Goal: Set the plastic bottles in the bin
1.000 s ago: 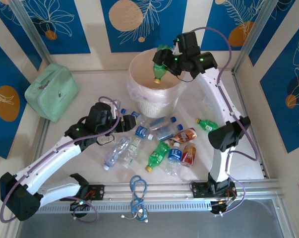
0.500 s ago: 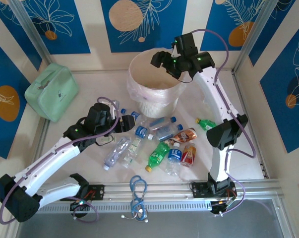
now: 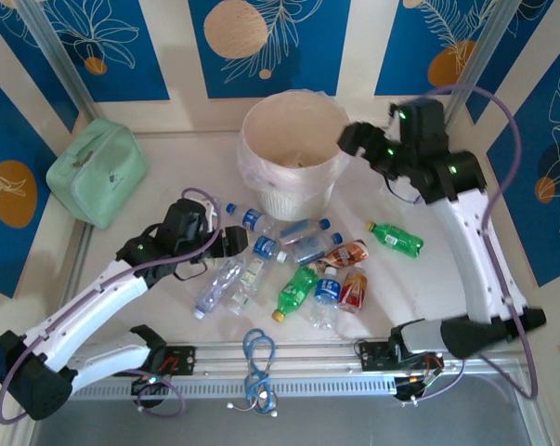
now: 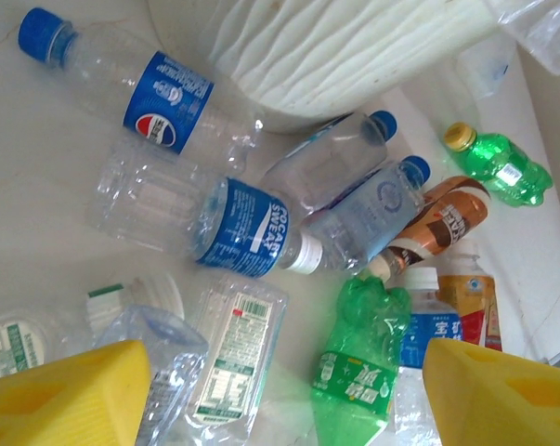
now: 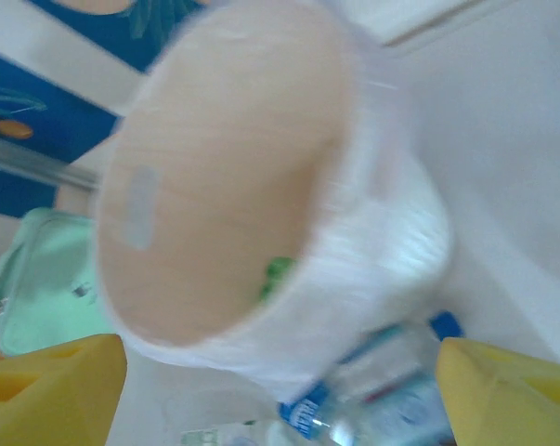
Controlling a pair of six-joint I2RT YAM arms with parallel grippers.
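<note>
Several plastic bottles [image 3: 296,290] lie in a heap on the table in front of the bin [image 3: 261,121], a round cream wastebasket with a clear liner. My left gripper [image 3: 235,240] hovers at the heap's left edge, open. In the left wrist view its yellow fingers [image 4: 66,400] flank a flattened clear bottle [image 4: 233,344] and a crushed green one [image 4: 358,358] below them. My right gripper [image 3: 352,141] is open and empty, just right of the bin's rim. In the blurred right wrist view a green bottle [image 5: 277,274] lies inside the bin [image 5: 224,186].
A mint-green pouch [image 3: 96,172] sits at the back left. One green bottle [image 3: 396,238] lies apart on the right. A blue cable loop [image 3: 258,358] lies by the front rail. Panel walls close in the table on three sides.
My right gripper opened and let a green bottle fall into the bin, then swung right, off the bin's mouth. The left arm has barely moved.
</note>
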